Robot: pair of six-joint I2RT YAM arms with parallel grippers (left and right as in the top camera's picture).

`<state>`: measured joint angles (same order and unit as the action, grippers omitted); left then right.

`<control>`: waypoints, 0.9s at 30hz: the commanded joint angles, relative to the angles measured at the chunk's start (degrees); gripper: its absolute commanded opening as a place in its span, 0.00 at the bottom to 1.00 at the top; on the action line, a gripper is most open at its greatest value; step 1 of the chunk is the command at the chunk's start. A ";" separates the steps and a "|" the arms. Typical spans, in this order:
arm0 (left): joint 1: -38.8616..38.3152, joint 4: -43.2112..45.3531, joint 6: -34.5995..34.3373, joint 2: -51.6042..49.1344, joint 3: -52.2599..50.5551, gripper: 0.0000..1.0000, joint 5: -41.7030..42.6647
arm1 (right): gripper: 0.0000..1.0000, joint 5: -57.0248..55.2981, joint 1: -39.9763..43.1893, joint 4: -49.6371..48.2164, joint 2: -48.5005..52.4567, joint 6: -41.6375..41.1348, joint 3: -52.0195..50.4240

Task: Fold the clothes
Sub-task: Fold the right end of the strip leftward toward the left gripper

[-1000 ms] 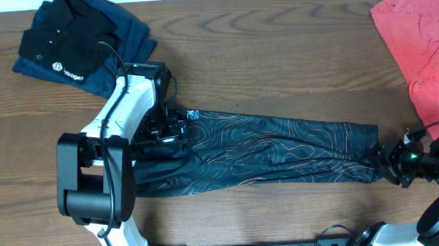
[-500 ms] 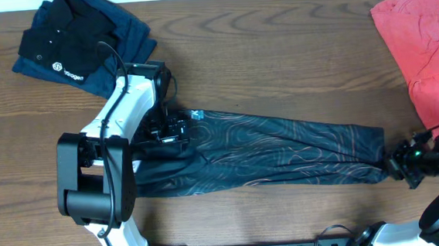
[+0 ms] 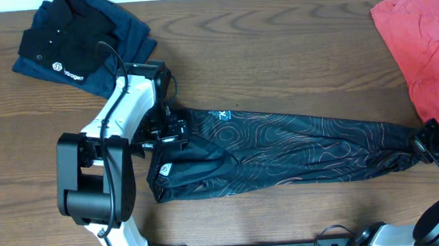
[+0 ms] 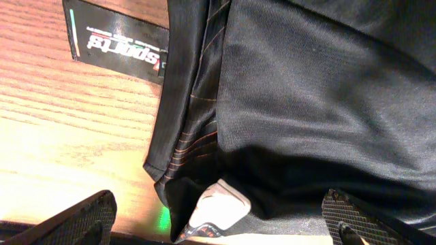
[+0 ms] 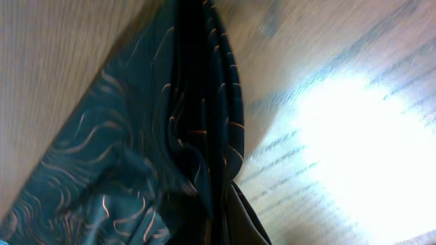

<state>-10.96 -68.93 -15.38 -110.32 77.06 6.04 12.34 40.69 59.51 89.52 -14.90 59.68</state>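
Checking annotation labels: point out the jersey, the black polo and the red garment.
jersey (image 3: 299, 150), overhead view, middle of the stretched-out body.
black polo (image 3: 59, 41), overhead view, dark fabric near its middle.
red garment (image 3: 427, 46), overhead view, centre of the crumpled cloth.

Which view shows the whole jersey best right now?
Overhead: the jersey lies stretched out, both ends visible. Left wrist shows only a close patch of its fabric and a label; right wrist shows only its bunched end, blurred.
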 commanded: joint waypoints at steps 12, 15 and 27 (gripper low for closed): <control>0.26 0.52 0.13 0.59 -0.24 0.98 -0.07 | 0.01 -2.08 -19.89 0.50 -1.66 -2.47 0.87; 0.26 0.50 0.13 0.59 -0.24 0.98 -0.07 | 0.01 -2.08 -23.85 0.76 -1.66 -2.93 0.85; 0.26 0.48 0.13 0.59 -0.24 0.98 -0.07 | 0.01 -2.12 -33.81 6.54 -1.66 -2.78 0.70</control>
<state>-10.96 -68.31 -15.38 -110.32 77.06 6.04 10.44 8.86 65.65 88.84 -17.39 59.81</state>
